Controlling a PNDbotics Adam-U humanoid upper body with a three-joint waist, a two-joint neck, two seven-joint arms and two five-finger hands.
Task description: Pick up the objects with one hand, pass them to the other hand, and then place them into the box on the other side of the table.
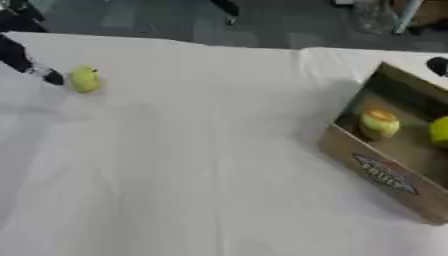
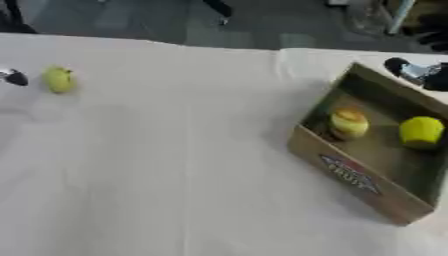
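1. The left hand [image 1: 35,72] came in from the far left of the table, its dark fingertip just beside a small green-yellow fruit [image 1: 84,79]. Only the tip and part of the arm showed, so whether its fingers were spread or curled could not be told; nothing was held.
2. That fruit lay on the white tablecloth [image 1: 192,165], far left, well apart from the box. It looked like the next object to pick up.
3. The right hand [image 2: 416,71] showed at the far right edge, just beyond the far wall of the cardboard box [image 2: 346,175]. Too little of it was visible to tell how its fingers stood.
4. Inside the box lay a yellow-and-orange fruit [image 2: 349,123] on the left and a yellow round fruit [image 2: 422,131] to its right.
5. Judging by this, two objects were already delivered and one remained, with its pickup, handover and placing not yet done.
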